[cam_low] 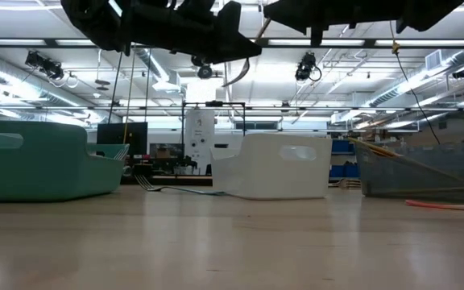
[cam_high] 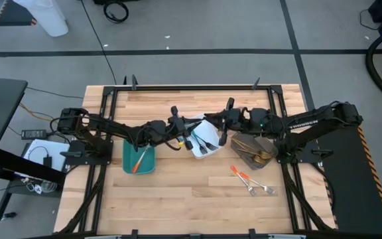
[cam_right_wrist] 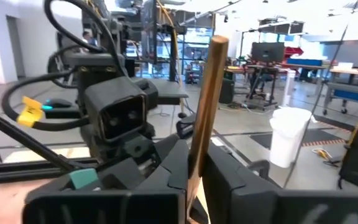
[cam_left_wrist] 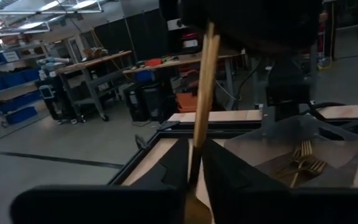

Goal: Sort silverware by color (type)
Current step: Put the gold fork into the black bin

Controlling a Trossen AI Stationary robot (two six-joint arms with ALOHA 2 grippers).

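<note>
1. Nearest the front edge of the worktop [cam_high: 178, 199], 2 orange-handled forks [cam_high: 249, 180] lie loose on the wood, just beside each other and outside any tray.
2. Behind them, 3 trays stand in a row: teal tray [cam_high: 128, 159] on the left, white tray [cam_high: 197, 154] in the middle, grey-brown tray [cam_high: 239, 154] on the right.
3. Teal tray holds 1 orange-handled piece [cam_high: 138, 160], lying slantwise.
4. White tray holds several pieces; their handles are teal.
5. Grey-brown tray holds a cluster of gold pieces [cam_high: 260, 157], also seen in the left wrist view.
6. Above the white tray the 2 arms meet tip to tip, raised clear of the worktop.
7. Left gripper [cam_left_wrist: 194, 152]: a gold utensil [cam_left_wrist: 202, 93] stands upright between its jaws. Whether those jaws are clenched on it or released cannot be told.
8. Right gripper [cam_right_wrist: 194, 155]: jaws clenched on the same gold utensil's handle, which rises straight up between them; the left arm's wrist faces it close by.
9. Farthest back, the rear of the worktop is framed by a black rail [cam_high: 191, 87].
</note>
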